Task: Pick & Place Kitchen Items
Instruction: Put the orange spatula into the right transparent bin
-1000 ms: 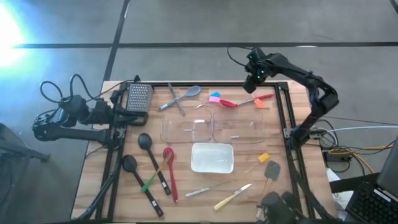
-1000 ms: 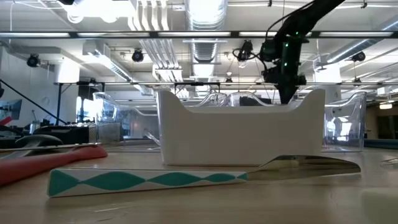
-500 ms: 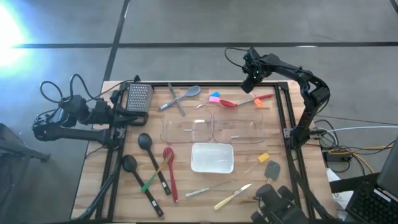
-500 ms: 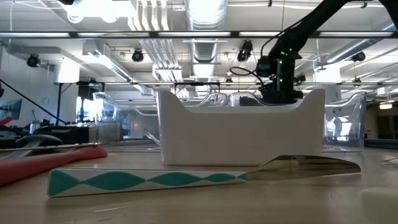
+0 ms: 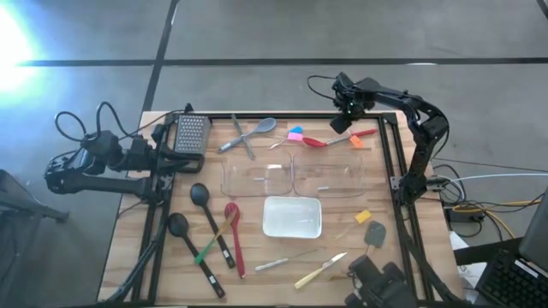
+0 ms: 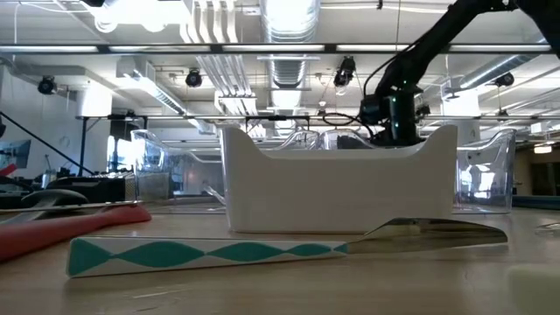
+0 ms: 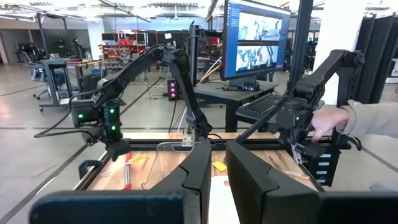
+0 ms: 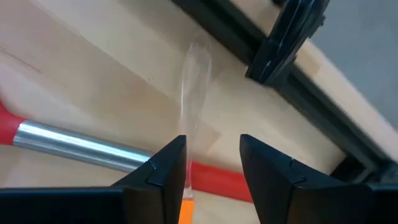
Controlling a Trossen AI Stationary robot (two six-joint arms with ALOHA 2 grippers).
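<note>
Right pincer [image 5: 343,117] spread above red spoon [image 5: 339,139] at worktop [image 5: 282,252] far edge; left pincer [image 7: 214,180] pressed together, parked off worktop's left side.

Evenly and brightly lit from overhead. Strong white glare [image 5: 15,38] flaring in the upper left corner of the high view, washing out the floor there. Only faint, soft shadows on the bench [image 5: 377,184]. In the low view, ceiling tube lights [image 6: 289,19] blown out, the teal-patterned knife handle [image 6: 206,254] up close slightly soft. In the right wrist view, blurred foreground and a clear handle [image 8: 194,74] smeared and ghostly. Left wrist view fairly crisp in the distance.
</note>
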